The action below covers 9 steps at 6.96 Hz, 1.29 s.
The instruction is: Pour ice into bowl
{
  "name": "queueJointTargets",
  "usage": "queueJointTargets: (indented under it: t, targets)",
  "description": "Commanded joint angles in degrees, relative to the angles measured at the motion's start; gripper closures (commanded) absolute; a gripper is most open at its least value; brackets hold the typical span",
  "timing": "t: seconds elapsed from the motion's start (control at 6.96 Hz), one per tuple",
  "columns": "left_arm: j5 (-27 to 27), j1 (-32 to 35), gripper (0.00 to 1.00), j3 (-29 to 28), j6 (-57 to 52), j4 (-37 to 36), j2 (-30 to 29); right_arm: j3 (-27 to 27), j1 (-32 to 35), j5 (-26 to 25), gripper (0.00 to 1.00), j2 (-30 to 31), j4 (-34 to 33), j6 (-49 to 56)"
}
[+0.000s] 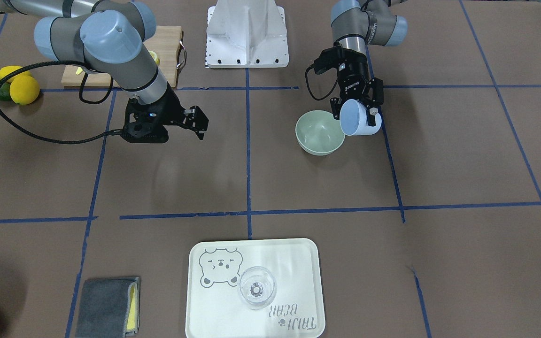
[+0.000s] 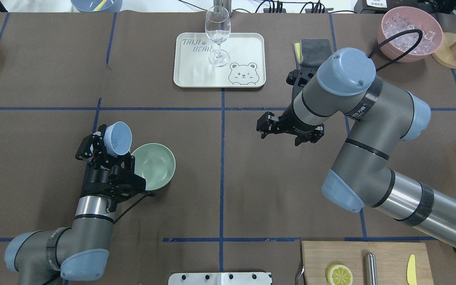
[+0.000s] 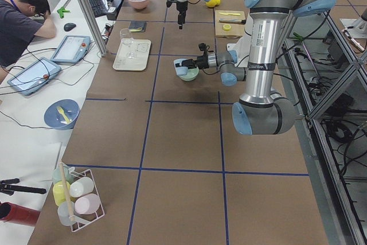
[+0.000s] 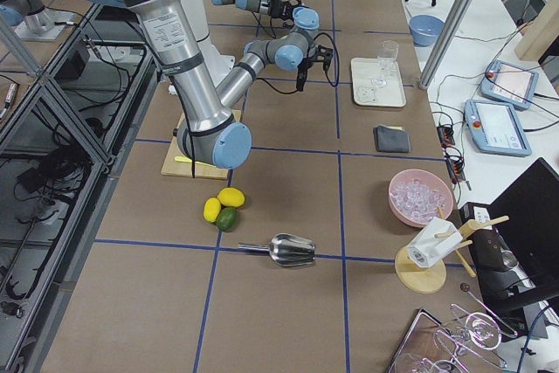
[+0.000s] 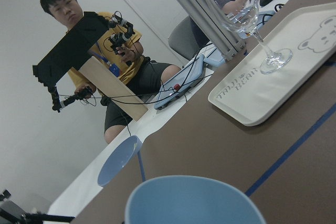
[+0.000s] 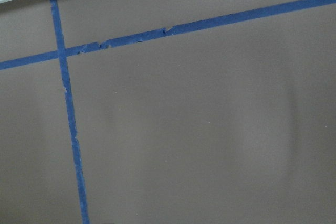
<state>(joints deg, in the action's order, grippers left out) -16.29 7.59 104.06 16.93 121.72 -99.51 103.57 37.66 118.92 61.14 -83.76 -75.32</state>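
Observation:
My left gripper (image 1: 355,115) is shut on a light blue cup (image 1: 359,119), tipped onto its side just above the rim of the pale green bowl (image 1: 320,134). The cup's mouth faces the front camera, and I see nothing inside it. The bowl (image 2: 154,164) also looks bare inside. From the left wrist only the cup's rim (image 5: 194,200) shows. Ice (image 2: 408,29) lies heaped in a pink tub (image 2: 386,37) at the far right corner. My right gripper (image 2: 265,126) hovers open over bare table near the middle, holding nothing.
A white tray (image 2: 244,47) with a wine glass (image 2: 218,35) stands at the far middle, a grey cloth (image 2: 311,49) to its right. Near the robot's base lies a cutting board (image 2: 386,257) with a lemon slice. Lemons (image 1: 21,87) and a metal scoop (image 4: 288,249) lie at the right end.

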Motion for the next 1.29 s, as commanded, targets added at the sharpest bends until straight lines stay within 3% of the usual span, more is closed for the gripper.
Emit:
queueJointTargets:
  t: [0.0,0.57,0.86,1.15]
  targets:
    - [2.7,-0.6,1.0,-0.2,-15.8,-0.7,0.0,0.0,0.0,0.1,0.0,-0.1,0.0,0.0]
    - [3.0,-1.3,1.0,0.0,-39.5,-0.6,-0.1,0.0,0.0,0.1,0.0,-0.1,0.0,0.0]
    - [5.5,-1.5,1.0,0.0,-47.5,-0.6,-0.1,0.0,0.1,0.2,0.0,0.0,0.1,0.1]
    - [5.9,-1.5,1.0,-0.3,-48.0,-0.6,-0.1,0.0,0.2,0.2,0.0,0.0,0.4,0.0]
